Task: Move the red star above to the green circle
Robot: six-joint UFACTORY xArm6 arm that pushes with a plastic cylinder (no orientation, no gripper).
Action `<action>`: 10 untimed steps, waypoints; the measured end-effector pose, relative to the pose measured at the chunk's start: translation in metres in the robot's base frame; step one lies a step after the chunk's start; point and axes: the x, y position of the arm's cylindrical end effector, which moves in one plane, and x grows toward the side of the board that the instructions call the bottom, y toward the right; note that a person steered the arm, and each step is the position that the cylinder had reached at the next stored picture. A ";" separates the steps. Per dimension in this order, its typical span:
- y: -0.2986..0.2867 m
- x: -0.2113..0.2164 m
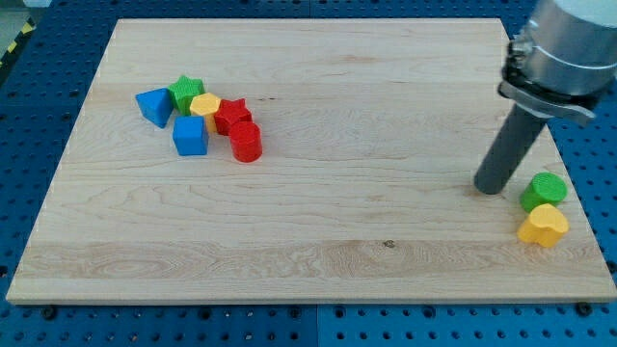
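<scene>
Red star [231, 114] sits in the cluster at the view's upper left of the worktop [318, 222], touching the yellow block [204, 105] on its left and the red cylinder [246, 142] just below it. Green star [185, 93], blue triangular block [154, 105] and blue cube [190, 136] are packed in the same cluster. Green circle [544, 191] is at the view's right edge, yellow heart [544, 226] touching it from below.

My tip [490, 188] is down on the board just left of the green circle, well apart from the red star. No jaws on this rig, just a rod, so nothing to spread or pinch.

Key relation: the star lies far to the view's left and slightly up from my tip. The push must run rightward, so the tip likely needs to get to the star's left side, where the yellow block crowds it. Target spot above the circle looks free.
</scene>
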 end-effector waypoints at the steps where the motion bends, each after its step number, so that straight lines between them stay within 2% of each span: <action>1: -0.080 0.008; 2: -0.204 0.008; 4: -0.409 0.002; 5: -0.450 -0.057; 6: -0.439 -0.083; 9: -0.211 -0.083; 10: -0.219 -0.083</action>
